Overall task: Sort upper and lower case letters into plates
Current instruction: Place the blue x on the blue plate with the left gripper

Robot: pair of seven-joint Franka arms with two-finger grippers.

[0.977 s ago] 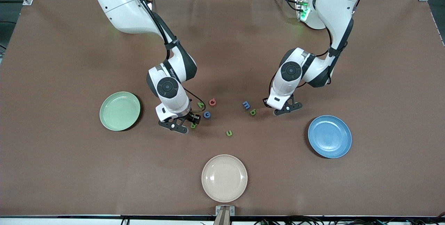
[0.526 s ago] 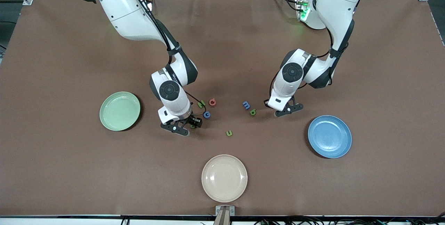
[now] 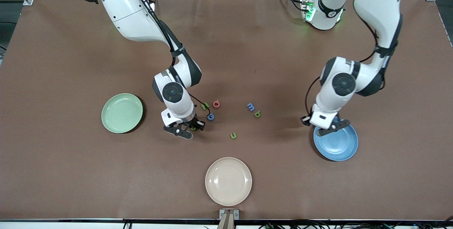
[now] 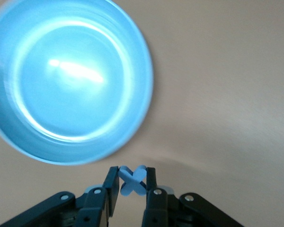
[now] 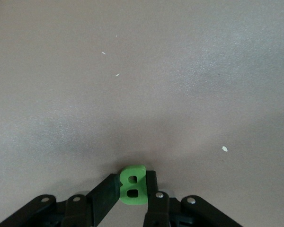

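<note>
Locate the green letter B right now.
The green foam letter B is pinched in the right end effector, just above the table between the pale mint green plastic plate and the blue letter G.

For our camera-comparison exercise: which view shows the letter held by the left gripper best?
The left wrist view: the pale blue X sits clearly between the left gripper fingers, beside the blue plate. The front view hides it under the wrist; the right wrist view misses it.
</note>
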